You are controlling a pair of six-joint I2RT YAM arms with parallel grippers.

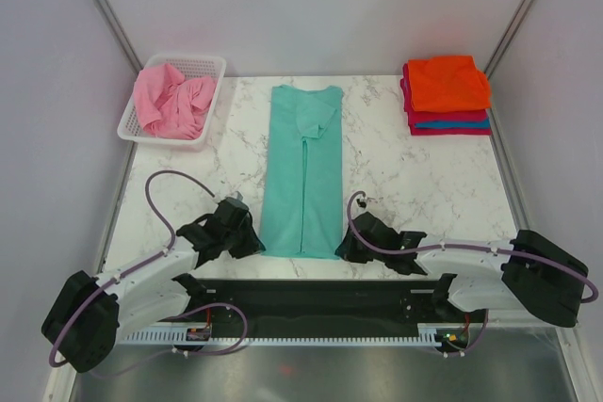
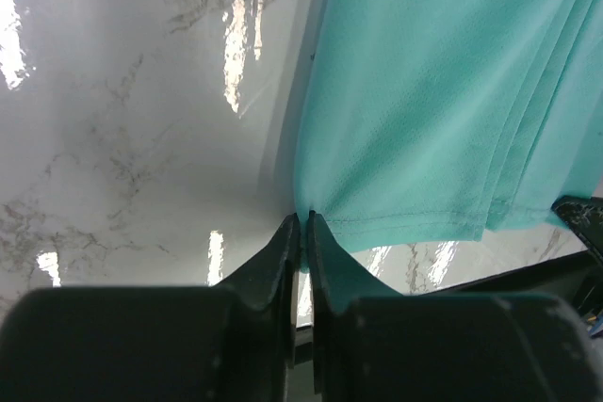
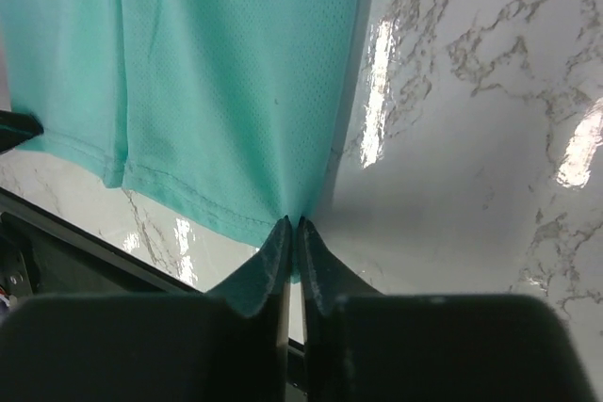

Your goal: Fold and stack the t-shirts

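A teal t-shirt (image 1: 303, 171) lies on the marble table, folded lengthwise into a long strip, collar at the far end. My left gripper (image 1: 256, 244) is shut on its near left hem corner; the pinch shows in the left wrist view (image 2: 303, 218). My right gripper (image 1: 345, 249) is shut on its near right hem corner, as seen in the right wrist view (image 3: 290, 223). The teal cloth fills only part of the left wrist view (image 2: 443, 110) and the right wrist view (image 3: 226, 82). A stack of folded t-shirts (image 1: 447, 94), orange on top over crimson and blue, sits at the far right. A pink t-shirt (image 1: 171, 99) lies crumpled in the basket.
A white slotted basket (image 1: 210, 65) stands at the far left corner. Grey walls enclose the table on three sides. A black rail (image 1: 311, 303) runs along the near edge between the arm bases.
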